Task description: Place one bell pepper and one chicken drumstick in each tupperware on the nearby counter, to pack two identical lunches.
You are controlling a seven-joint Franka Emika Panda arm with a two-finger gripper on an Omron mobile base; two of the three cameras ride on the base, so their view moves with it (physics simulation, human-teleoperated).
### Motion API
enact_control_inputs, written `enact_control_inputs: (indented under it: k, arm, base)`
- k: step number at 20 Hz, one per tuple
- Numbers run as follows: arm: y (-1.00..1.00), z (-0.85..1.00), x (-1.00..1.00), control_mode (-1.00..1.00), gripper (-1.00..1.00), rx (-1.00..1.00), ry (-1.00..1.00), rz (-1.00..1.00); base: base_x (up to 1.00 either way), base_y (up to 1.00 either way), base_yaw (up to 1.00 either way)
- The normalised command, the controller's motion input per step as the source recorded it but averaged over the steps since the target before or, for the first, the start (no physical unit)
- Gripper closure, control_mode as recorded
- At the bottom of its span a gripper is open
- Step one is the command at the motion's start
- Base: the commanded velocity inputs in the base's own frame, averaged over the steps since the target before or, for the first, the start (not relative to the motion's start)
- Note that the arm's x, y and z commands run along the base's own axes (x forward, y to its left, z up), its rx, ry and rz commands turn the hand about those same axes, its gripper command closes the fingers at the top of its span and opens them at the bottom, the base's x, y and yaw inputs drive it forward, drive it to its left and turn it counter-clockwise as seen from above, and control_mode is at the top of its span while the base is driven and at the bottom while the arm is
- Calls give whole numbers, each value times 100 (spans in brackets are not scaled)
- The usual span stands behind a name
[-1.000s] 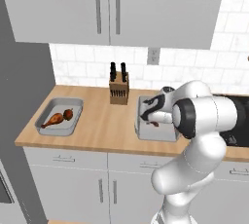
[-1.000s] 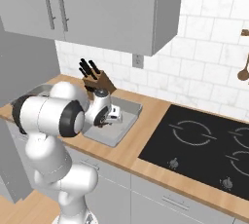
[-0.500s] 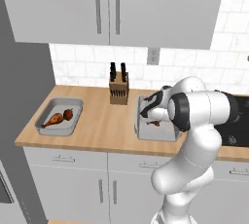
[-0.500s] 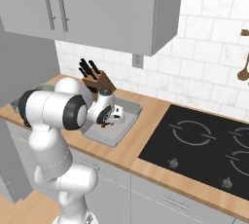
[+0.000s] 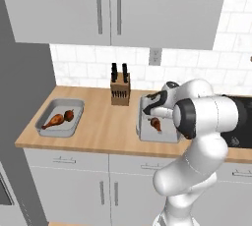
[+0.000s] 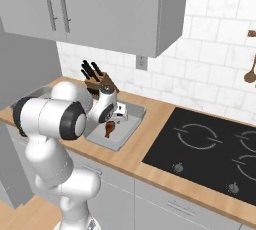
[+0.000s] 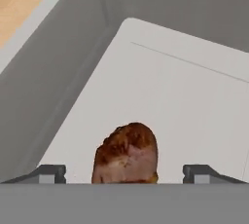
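Two light-grey tupperware tubs stand on the wooden counter (image 5: 106, 127). The right tupperware (image 5: 165, 134) (image 6: 128, 132) (image 7: 185, 96) holds a browned chicken drumstick (image 5: 155, 123) (image 6: 108, 129) (image 7: 127, 154) lying on its floor. My gripper (image 5: 150, 108) (image 6: 114, 117) (image 7: 125, 174) hovers just above that drumstick, open, its fingertips (image 7: 48, 173) well clear on either side. The left tupperware (image 5: 61, 107) holds another drumstick (image 5: 55, 120) and a small dark-red lump (image 5: 69, 115); whether it is a bell pepper I cannot tell.
A wooden knife block (image 5: 119, 91) (image 6: 97, 79) stands at the back between the tubs. The black stovetop (image 6: 210, 146) lies to the right of the right tub. Wall cabinets (image 5: 113, 9) hang overhead. A wall socket (image 5: 155, 56) sits on the tiled backsplash.
The jaws have spread wide and let go of the drumstick, which now lies in the right tub. The hand has moved slightly; the left tub is unchanged.
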Motion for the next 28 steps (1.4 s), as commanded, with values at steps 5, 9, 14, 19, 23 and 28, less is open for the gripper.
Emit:
enact_control_inputs:
  k: [5, 9, 14, 19, 23, 28]
  arm:
    - [11, 83, -58, -100, -100, -1, -28, 0]
    - [3, 96, -83, -100, -100, -1, -15, 0]
    - [-5, 97, -96, -100, -100, 0, 0, -3]
    - [-17, 89, -100, -100, -100, 0, 5, -8]
    - [-7, 63, -99, -100, -100, 0, 9, -7]
    - [-7, 61, -100, -100, -100, 0, 2, -6]
  base:
    - [0, 0, 0]
    - [0, 0, 0]
    - [0, 0, 0]
    - [0, 0, 0]
    - [0, 0, 0]
    - [0, 0, 0]
